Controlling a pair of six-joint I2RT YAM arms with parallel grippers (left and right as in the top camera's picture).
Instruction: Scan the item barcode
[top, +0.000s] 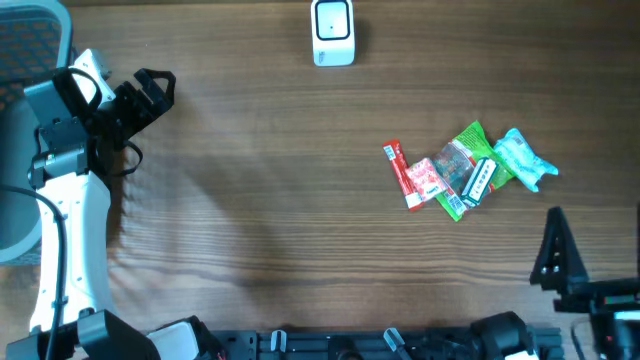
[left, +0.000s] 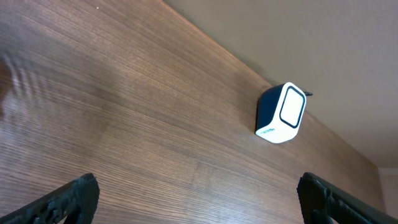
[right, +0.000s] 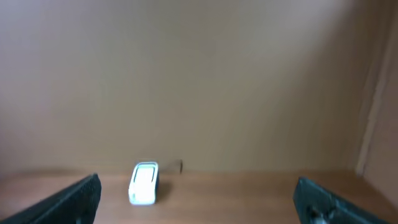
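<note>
Wood-grain table (top: 280, 200) fills pretty much the whole overhead shot, and the wrist cams show a plain beige wall (right: 186, 74) behind it. A blue-grey plastic basket pokes in at the far left edge, right beside the white left arm (top: 70, 240), which runs up that side of the table. The left gripper (top: 155, 87) sits near the top-left corner with its jaws spread wide and nothing between them, just bare wood under it. The right gripper (right: 198, 196) is down in the bottom-right corner, also gaping wide with nothing in it, and its camera looks flat across the table at the wall. The barcode scanner (top: 332, 32), a white and dark blue one, stands at the far edge around the middle, well apart from both grippers. The items are a little pile of snack packets (top: 462, 170) lying on the right half of the table, above the right gripper and untouched by either one. Within the pile, a green packet (top: 470, 142) is in the middle, a teal packet (top: 525, 160) is on its right end, a pink-red packet (top: 425, 178) is left of centre, and a skinny red stick packet (top: 398, 170) is at the left end. Can't read any barcode from these views.
</note>
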